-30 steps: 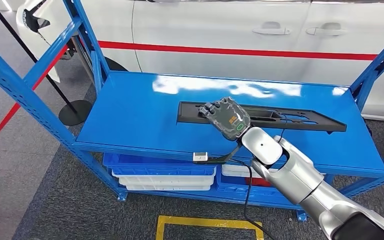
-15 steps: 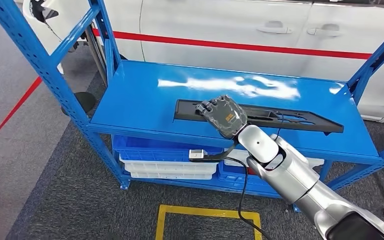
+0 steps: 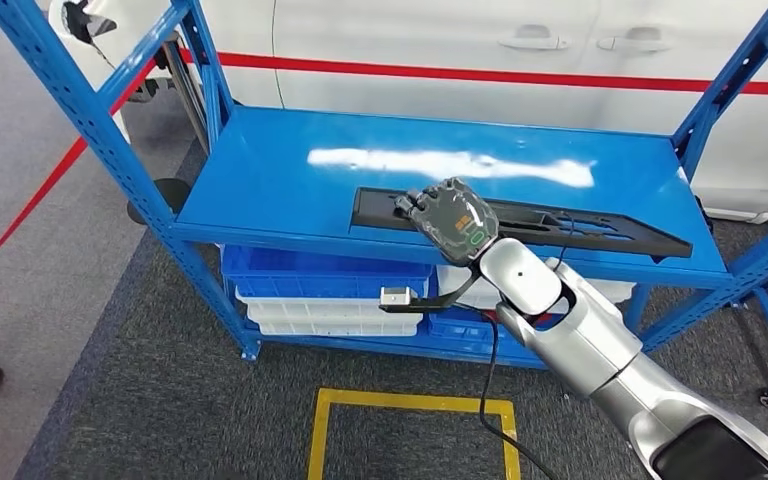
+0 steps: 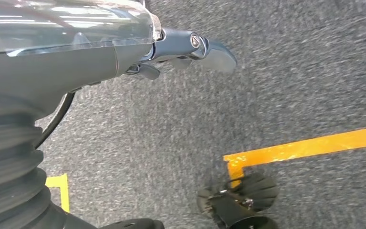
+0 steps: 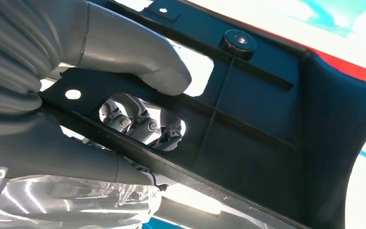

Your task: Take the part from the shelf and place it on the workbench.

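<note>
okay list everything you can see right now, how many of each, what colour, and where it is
part: one, black, long, held above the top shelf board
shelf: one, blue metal rack
bins: several, blue and white, on the lower shelf level
car: one, white, behind the shelf and a red barrier tape
floor marking: one, yellow outline, on the grey carpet
right hand: one, grey, grips the part near its left end
left hand: one, grey, hangs above the carpet

Right arm extended, hand closed in a grip

The silver right arm reaches forward; its right hand [image 3: 452, 222] clamps fingers above, thumb [image 5: 138, 121] below. The left hand [image 4: 124, 43] hangs downward.
</note>
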Available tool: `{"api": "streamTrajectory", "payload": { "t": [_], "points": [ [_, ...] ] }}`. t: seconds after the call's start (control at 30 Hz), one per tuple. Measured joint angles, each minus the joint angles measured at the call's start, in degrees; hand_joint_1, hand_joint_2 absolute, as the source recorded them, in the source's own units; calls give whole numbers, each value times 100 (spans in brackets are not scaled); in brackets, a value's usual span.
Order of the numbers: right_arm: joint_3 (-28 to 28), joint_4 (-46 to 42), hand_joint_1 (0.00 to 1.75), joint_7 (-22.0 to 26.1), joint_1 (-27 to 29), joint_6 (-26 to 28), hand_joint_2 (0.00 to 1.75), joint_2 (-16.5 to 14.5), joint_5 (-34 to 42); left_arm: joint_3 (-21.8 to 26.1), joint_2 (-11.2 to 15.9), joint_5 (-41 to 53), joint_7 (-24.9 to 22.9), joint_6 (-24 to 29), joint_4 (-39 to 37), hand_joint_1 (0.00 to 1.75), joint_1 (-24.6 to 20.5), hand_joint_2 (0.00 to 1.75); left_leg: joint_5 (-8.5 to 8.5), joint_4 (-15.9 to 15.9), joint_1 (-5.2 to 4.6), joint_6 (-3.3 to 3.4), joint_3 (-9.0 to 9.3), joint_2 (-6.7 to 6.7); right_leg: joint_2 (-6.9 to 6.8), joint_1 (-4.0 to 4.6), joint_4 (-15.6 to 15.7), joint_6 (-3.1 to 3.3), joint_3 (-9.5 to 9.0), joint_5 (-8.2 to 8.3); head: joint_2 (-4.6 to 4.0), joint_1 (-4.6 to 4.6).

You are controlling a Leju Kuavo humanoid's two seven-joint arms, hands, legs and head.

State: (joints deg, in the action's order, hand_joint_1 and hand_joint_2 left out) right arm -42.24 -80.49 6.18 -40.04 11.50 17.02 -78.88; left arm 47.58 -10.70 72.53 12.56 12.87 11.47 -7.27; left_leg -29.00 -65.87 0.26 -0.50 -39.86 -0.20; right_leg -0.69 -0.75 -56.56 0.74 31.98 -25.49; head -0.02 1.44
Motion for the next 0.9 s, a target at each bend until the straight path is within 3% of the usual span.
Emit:
{"api": "streamTrajectory", "payload": {
  "t": [0.03,0.07,0.1,0.13,0.2,0.27,0.37,0.4,0.43,0.53,0.57,0.6,0.63,0.7,0.77,0.83,0.9],
  "points": [
    [-1,11,175,1,0,6,175,-5,2,0,1,-8,3,0,0,0,0,175,-225,-359,15,-25,-77,1,-2,1,-9,5,78,57,0,0],
    [-2,25,175,1,5,13,175,-8,4,0,1,-16,7,0,0,0,0,175,-335,-640,30,-50,-110,1,-3,0,-23,1,159,112,0,0],
    [-4,38,175,1,14,21,175,-11,6,0,2,-25,10,0,0,0,1,175,-316,-765,44,-72,-71,1,-3,-3,-41,-10,242,163,0,0],
    [-5,50,175,1,26,28,175,-14,7,0,3,-29,12,0,0,0,1,175,-192,-687,58,-88,64,2,-3,-9,-68,-28,326,209,0,0],
    [-7,63,175,1,48,34,175,-17,7,0,5,-35,14,1,0,0,-5,175,34,-42,83,-100,554,2,-1,-21,-141,-80,479,280,0,1],
    [-4,69,175,1,55,39,175,-20,7,0,6,-37,19,2,2,0,-11,175,26,560,65,-50,934,-14,-1,-20,-208,-149,579,344,0,-1],
    [-2,80,175,-1,67,63,175,-30,5,1,3,-48,23,1,4,0,-4,175,43,702,36,86,936,-22,5,-24,-206,-262,620,458,0,-2],
    [-3,85,175,-3,77,77,175,-34,4,2,1,-52,22,1,4,0,-8,175,98,711,39,137,904,-14,11,-33,-232,-295,649,415,0,-2],
    [-4,91,175,-7,90,90,175,-37,3,3,-2,-55,23,0,4,0,-13,175,164,729,43,192,855,-5,17,-45,-345,-321,704,268,0,-2],
    [-5,97,175,-19,140,129,175,-40,2,5,-5,-57,29,-3,4,0,-18,175,362,740,31,279,633,6,36,-56,-1288,-365,1000,-522,0,-1],
    [-5,98,175,-20,169,136,175,-40,2,5,-5,-57,31,-6,4,0,-14,175,423,737,19,283,551,6,40,-55,-1619,-372,1061,-660,0,-2],
    [-5,97,175,-20,205,140,175,-40,2,6,-5,-58,33,-10,4,0,-10,175,483,733,6,285,469,5,42,-54,-1807,-370,1045,-671,0,-2],
    [-5,97,175,-21,241,143,175,-41,2,7,-5,-57,37,-15,4,0,-8,175,540,730,-7,282,391,4,43,-51,-1789,-355,927,-570,0,-1],
    [-4,92,175,-22,284,146,175,-44,2,7,-11,-56,46,-19,4,0,-8,175,646,724,-30,268,264,2,45,-26,-1199,-280,413,-316,0,-1],
    [6,77,175,-30,293,154,175,-52,2,7,-22,-48,64,-19,4,0,-12,175,730,728,-49,226,194,3,39,21,-421,-195,-114,-325,0,1],
    [22,62,175,-41,305,171,175,-58,2,6,-30,-33,90,-17,4,0,-14,175,808,755,-43,160,178,8,35,61,-93,-136,-281,-394,0,3],
    [38,58,175,-47,344,184,175,-58,4,4,-34,-22,109,-15,4,0,-8,175,846,769,-34,92,163,7,27,49,-28,-72,-256,-291,0,3]
  ]
}}
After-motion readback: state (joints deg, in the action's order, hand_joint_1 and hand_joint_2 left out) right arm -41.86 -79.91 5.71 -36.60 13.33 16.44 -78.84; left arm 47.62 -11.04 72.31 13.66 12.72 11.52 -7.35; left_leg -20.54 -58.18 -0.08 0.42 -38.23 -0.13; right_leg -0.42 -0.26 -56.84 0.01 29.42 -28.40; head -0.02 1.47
